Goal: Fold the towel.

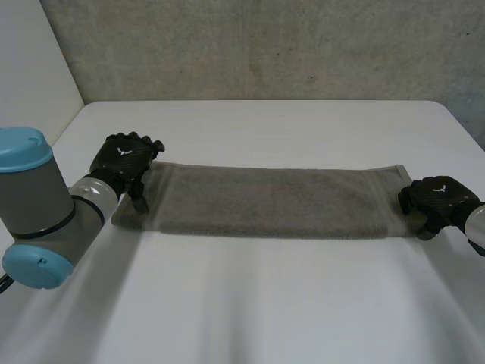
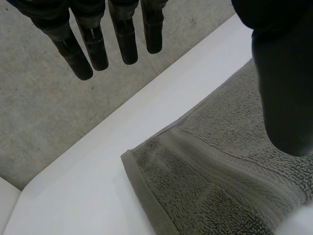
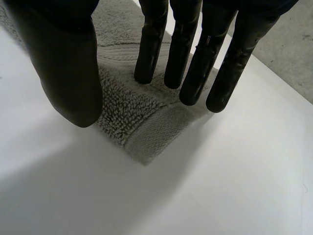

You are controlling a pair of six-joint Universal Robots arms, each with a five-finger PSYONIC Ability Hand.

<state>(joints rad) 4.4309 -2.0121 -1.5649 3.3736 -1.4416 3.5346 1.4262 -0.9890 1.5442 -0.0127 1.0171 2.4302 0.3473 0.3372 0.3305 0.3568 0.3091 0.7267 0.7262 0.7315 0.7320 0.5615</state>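
A grey towel (image 1: 265, 201) lies flat on the white table (image 1: 258, 303) as a long narrow strip running left to right. My left hand (image 1: 125, 163) hovers over the strip's left end, open, with straight fingers (image 2: 93, 49) past the far corner and the thumb above the towel (image 2: 220, 186). My right hand (image 1: 438, 199) is at the strip's right end, open. In the right wrist view its straight fingers (image 3: 190, 63) reach over the towel's near right corner (image 3: 142, 127), with the thumb held apart on the other side of that corner.
A grey concrete wall (image 1: 265, 45) rises behind the table's far edge. Bare white tabletop stretches in front of and behind the towel. My left arm's grey joint with blue caps (image 1: 34, 205) stands at the table's left side.
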